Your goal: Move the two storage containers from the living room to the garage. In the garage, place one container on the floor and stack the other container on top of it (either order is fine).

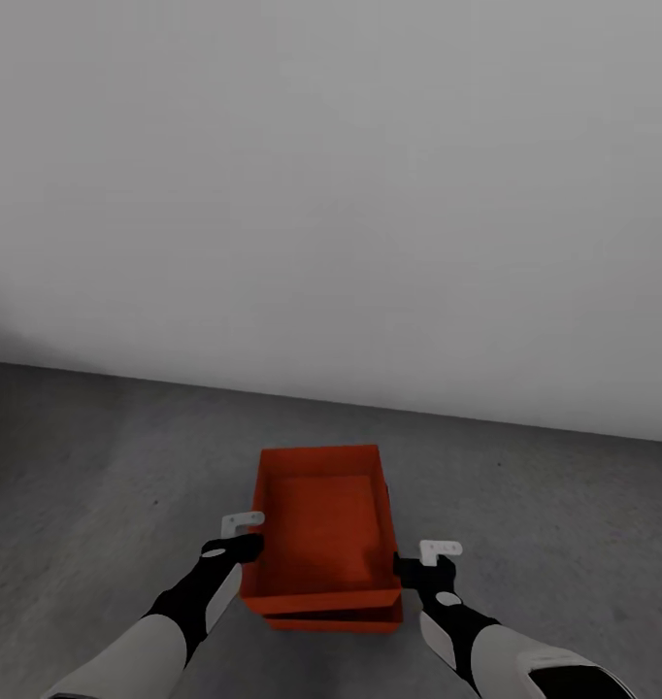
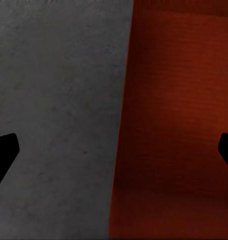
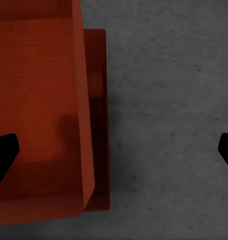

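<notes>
Two storage containers are sitting stacked on the dark grey concrete floor [image 1: 98, 466] of the garage, near the plain white-grey wall [image 1: 331, 194].

Item 1: upper container [image 1: 323, 529], orange-red, rectangular, low thin walls, open top. It is resting on the lower one, with its long axis running away from the robot toward the wall. In the right wrist view its flat bottom and side wall [image 3: 38, 105] are showing, slightly offset from the bin beneath.

Item 2: lower container [image 1: 336, 618], same colour and shape. Only a narrow strip of it is peeking out under the near edge of the upper bin in the head view; in the right wrist view its rim [image 3: 97, 100] is projecting just beyond the upper bin's side.

Item 3: left claw [image 1: 242, 536], black with dark fingers, is hovering just beside the left wall of the stack near its near corner. In the left wrist view its two dark fingertips [image 2: 3, 155] are standing wide apart, with bare floor and the orange-red wall [image 2: 174, 125] lying between them; it is clamping nothing.

Item 4: right claw [image 1: 430, 561] is hovering just beside the right near corner of the stack. Its fingertips [image 3: 2, 155] are likewise spread wide apart and are gripping nothing.
</notes>
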You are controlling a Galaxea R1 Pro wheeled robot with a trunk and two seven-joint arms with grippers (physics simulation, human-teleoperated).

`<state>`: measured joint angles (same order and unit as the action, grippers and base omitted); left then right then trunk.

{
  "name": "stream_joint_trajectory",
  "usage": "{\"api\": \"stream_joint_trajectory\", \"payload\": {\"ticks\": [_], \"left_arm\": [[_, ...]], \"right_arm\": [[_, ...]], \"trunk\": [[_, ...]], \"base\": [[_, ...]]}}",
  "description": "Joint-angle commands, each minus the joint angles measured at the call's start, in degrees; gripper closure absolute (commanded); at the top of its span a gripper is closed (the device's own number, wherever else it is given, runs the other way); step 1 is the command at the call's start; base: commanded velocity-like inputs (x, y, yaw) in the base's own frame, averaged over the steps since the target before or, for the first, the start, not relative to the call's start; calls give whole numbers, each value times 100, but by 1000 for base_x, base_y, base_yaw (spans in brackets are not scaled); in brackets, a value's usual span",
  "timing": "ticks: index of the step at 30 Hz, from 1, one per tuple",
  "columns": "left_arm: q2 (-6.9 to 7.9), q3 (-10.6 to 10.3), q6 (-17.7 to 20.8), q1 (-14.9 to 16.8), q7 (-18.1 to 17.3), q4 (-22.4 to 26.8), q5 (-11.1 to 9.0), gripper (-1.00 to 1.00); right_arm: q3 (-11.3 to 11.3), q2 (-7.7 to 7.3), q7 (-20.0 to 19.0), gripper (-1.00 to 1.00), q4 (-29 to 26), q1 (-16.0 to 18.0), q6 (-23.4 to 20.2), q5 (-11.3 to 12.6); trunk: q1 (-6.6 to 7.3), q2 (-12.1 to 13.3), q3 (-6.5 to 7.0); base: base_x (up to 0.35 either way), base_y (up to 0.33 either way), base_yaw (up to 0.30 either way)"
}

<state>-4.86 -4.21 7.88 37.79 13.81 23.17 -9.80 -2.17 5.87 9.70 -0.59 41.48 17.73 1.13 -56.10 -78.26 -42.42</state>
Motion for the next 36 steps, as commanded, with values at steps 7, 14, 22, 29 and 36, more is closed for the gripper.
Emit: {"api": "stream_joint_trajectory", "payload": {"ticks": [7,14,22,29,36], "left_arm": [[2,-45,24,1,43,12,-57,-100],[2,-45,22,1,43,12,-57,-100],[2,-45,21,1,43,12,-59,-100],[2,-45,21,1,43,16,-61,-100],[2,-45,21,1,43,20,-57,-100]], "right_arm": [[-21,-1,30,-100,6,2,46,27],[-21,-35,32,-100,6,1,49,191],[-21,-42,32,-100,6,0,50,212],[-21,-42,32,-100,6,0,53,212],[-21,-30,32,-100,6,0,55,209]], "trunk": [[155,280,122],[308,561,248],[484,881,391],[638,1162,517],[791,1443,643]], "base": [[0,0,0],[0,0,0],[0,0,0],[0,0,0],[0,0,0]]}}
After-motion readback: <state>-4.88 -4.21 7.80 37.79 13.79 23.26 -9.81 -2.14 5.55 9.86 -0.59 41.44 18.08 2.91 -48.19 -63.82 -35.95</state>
